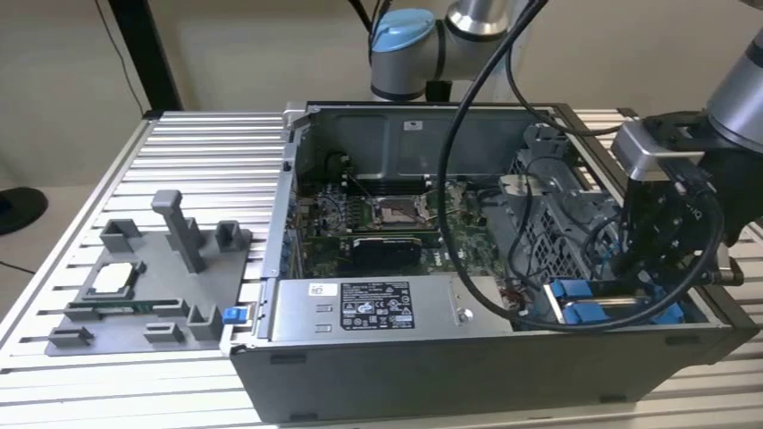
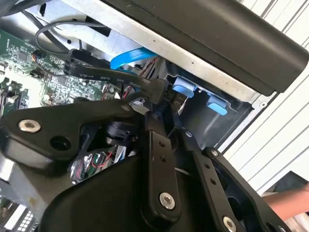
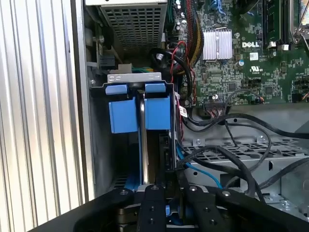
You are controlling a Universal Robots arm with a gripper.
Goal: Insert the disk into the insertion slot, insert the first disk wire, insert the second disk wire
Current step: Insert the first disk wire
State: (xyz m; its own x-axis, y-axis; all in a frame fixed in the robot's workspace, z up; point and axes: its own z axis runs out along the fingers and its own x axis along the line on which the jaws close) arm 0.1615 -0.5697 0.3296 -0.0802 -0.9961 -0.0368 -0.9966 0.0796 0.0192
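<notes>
I've got the gripper [image 3: 168, 182] low in the case, at the black wire plug [image 3: 166, 152] beside the disk [image 3: 157, 112], which sits in the slot [image 3: 133, 77] (blue tabs showing). Whether it's clamped, I cannot tell.

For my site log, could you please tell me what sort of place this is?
Probably a robotics lab or test bench for computer assembly: a robot arm reaches into an open computer case on a slotted aluminium table, beside a grey fixture tray.
</notes>
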